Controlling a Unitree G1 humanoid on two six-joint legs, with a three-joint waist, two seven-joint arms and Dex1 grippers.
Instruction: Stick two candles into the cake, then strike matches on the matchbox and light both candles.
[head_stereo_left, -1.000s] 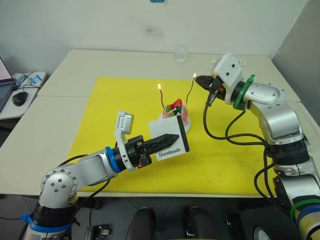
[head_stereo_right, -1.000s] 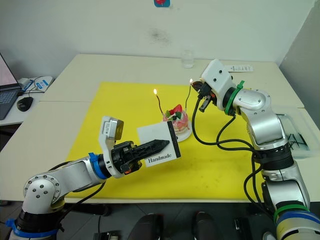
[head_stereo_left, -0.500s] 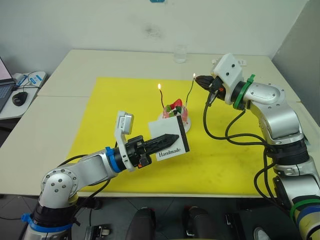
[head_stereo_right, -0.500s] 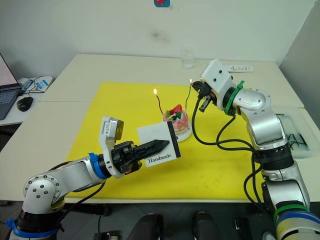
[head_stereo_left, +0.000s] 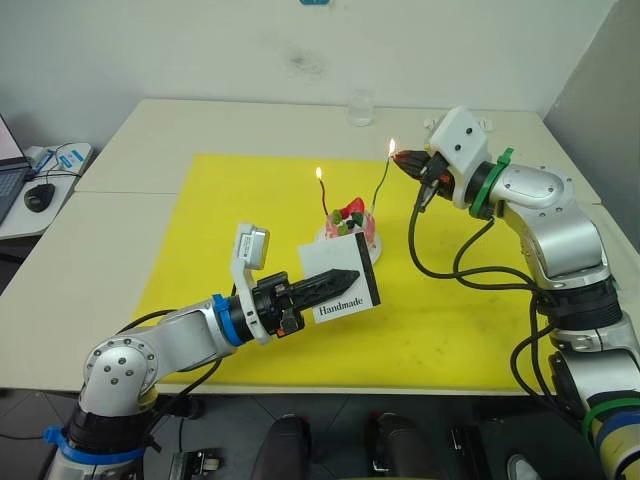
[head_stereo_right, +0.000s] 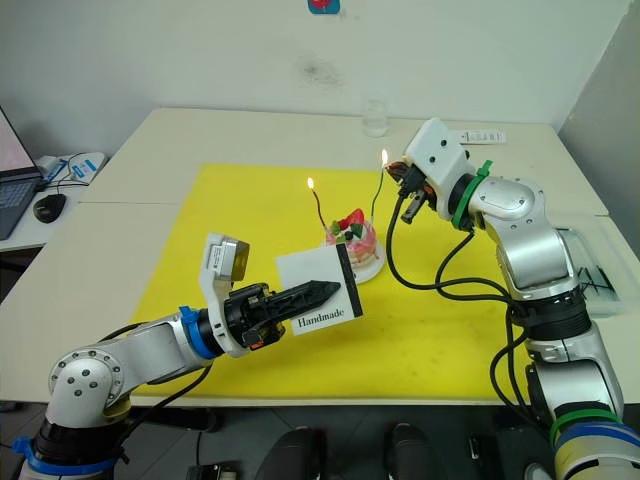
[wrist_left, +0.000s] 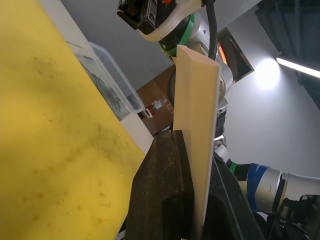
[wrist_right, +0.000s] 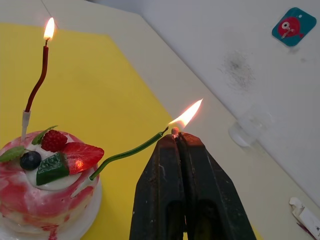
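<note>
Right wrist view shows the right gripper (wrist_right: 176, 137) pinching a burning match (wrist_right: 175, 131) against the green candle (wrist_right: 131, 152) tip, while the left gripper (head_stereo_left: 345, 275) clamps the matchbox (head_stereo_left: 339, 281) at the cake's (head_stereo_left: 352, 232) 6 o'clock

Cream tables (head_stereo_left: 250, 125) pushed together, yellow mat (head_stereo_left: 250, 200) over the middle, plain white wall (head_stereo_left: 200, 40) behind with a smudge (head_stereo_left: 305, 65) at 12 o'clock and a small teal sticker (wrist_right: 294, 23). Clear glass (head_stereo_left: 360, 107) near the far table edge at 12 o'clock; laptop (head_stereo_left: 10, 175) and black mouse (head_stereo_left: 40, 196) on a side desk at 9 o'clock. Clear plastic bin (head_stereo_right: 595, 265) at 3 o'clock, a bright ceiling lamp (wrist_left: 267, 73) seen from the left wrist.
</note>
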